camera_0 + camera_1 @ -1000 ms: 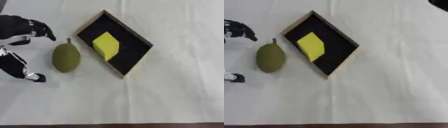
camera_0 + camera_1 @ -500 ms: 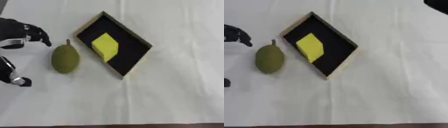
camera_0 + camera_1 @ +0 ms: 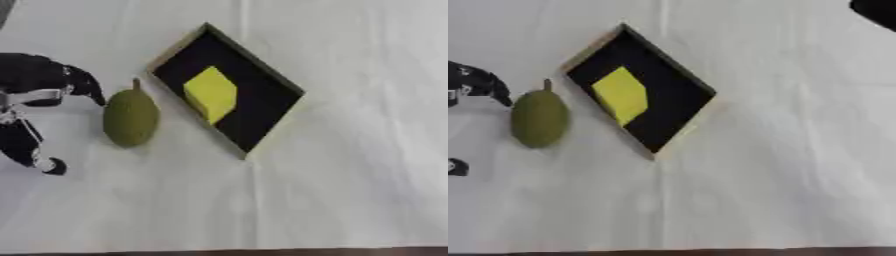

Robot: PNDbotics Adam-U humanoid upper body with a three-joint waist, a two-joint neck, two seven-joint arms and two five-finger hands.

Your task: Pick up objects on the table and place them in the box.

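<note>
Green fruit (image 3: 130, 118) beside black box (image 3: 262, 95), unlabelled; left hand (image 3: 35, 95) open nearby.

olive-green oval fruit with a little stem (image 3: 130, 118) lies flat on the white table, just left of the black wood-rimmed box (image 3: 259, 105), which sits diagonal with a yellow block (image 3: 211, 93) inside.

Left hand (image 3: 35, 95) has moved down a bit, w/ a fingertip now right at the green fruit (image 3: 130, 117). Its fingers are still spread apart.
</note>
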